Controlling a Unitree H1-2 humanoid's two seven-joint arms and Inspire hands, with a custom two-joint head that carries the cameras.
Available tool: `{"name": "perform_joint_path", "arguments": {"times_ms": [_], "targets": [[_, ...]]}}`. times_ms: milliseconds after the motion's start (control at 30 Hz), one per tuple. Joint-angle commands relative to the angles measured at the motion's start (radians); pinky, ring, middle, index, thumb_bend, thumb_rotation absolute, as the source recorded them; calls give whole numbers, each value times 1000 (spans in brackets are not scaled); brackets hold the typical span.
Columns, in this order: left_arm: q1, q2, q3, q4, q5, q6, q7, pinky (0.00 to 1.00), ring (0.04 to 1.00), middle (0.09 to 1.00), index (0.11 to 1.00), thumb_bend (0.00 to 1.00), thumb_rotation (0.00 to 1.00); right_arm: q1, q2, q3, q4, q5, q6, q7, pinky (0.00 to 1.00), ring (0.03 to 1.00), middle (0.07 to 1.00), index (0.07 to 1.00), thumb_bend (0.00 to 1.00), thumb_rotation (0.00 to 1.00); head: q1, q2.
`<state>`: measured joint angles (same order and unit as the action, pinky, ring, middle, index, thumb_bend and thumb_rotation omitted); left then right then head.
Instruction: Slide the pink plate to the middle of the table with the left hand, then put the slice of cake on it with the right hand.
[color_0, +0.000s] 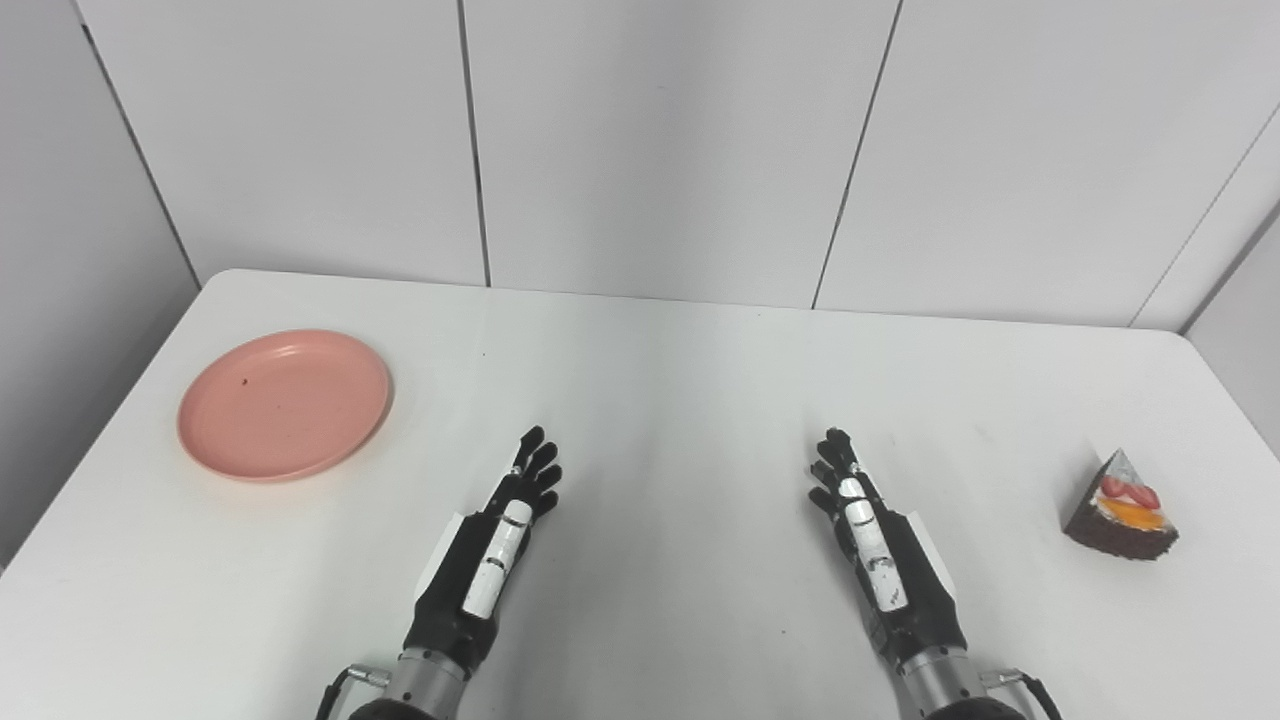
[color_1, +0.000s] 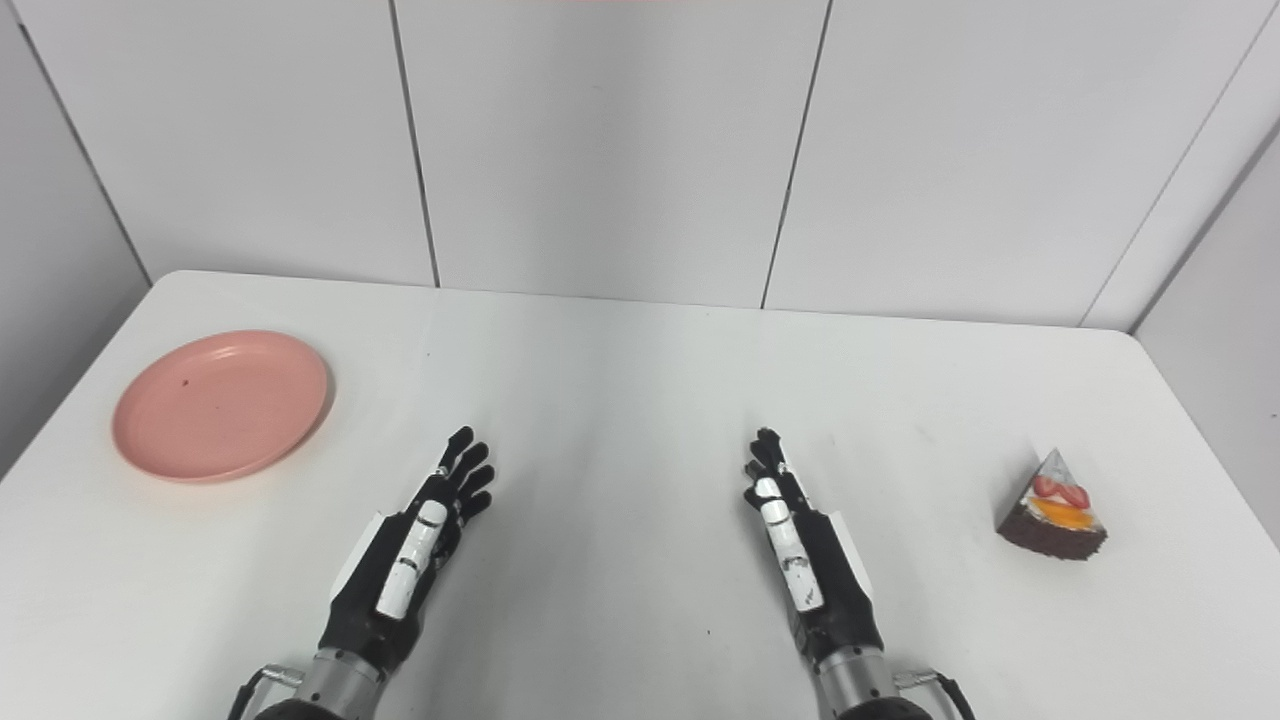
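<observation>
A round pink plate lies flat at the left side of the white table, with nothing on it. A wedge of dark cake topped with strawberry and orange fruit stands near the right edge. My left hand hovers low over the near middle of the table, fingers straight and apart, holding nothing, well to the right of the plate. My right hand mirrors it, open and empty, some way left of the cake.
White wall panels rise behind the table's far edge. The table's left and right edges run close beside the plate and the cake. Bare tabletop lies between and beyond the two hands.
</observation>
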<state>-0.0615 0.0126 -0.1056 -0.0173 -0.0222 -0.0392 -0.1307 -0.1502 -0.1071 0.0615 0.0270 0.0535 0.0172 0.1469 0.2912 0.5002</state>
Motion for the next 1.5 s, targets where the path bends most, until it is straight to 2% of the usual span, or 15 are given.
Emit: {"name": "perform_joint_path", "arguments": {"times_ms": [0,133,200,367,700,967,1200,1467], "targets": [[10,-28,-18,72,19,8,15,954,971,990,983,450,1000,0,-23,-10,39,20,-27,27,982,976,986,995,294,1000,28,-9],[-1,-58,-27,94,38,7,32,953,971,986,978,410,1000,-6,-43,-25,83,52,-73,56,995,984,993,1000,300,1000,104,-43],[-3,-68,-31,99,49,9,41,952,970,984,977,394,1000,-9,-50,-29,99,64,-88,68,999,988,996,1000,298,1000,116,-49],[-13,-93,-42,118,65,9,57,970,982,991,976,358,1000,-17,-51,-48,122,106,-81,93,1000,1000,1000,1000,312,1000,157,-71],[-15,-94,-50,117,62,16,63,1000,997,998,985,323,1000,-10,-55,-50,100,109,-70,100,1000,1000,1000,1000,277,1000,151,-63],[-22,-89,-44,89,50,52,59,986,990,992,985,348,1000,-3,-53,-49,71,103,-55,94,1000,1000,1000,1000,268,1000,155,-45],[-70,-77,-33,34,29,80,52,986,985,986,985,407,1000,0,-64,-46,61,89,-62,95,1000,999,1000,1000,261,1000,174,-44],[-205,-54,12,-47,-31,146,36,961,957,976,976,410,1000,-6,-68,-49,67,96,-50,96,1000,1000,1000,1000,264,1000,185,-53]]}}
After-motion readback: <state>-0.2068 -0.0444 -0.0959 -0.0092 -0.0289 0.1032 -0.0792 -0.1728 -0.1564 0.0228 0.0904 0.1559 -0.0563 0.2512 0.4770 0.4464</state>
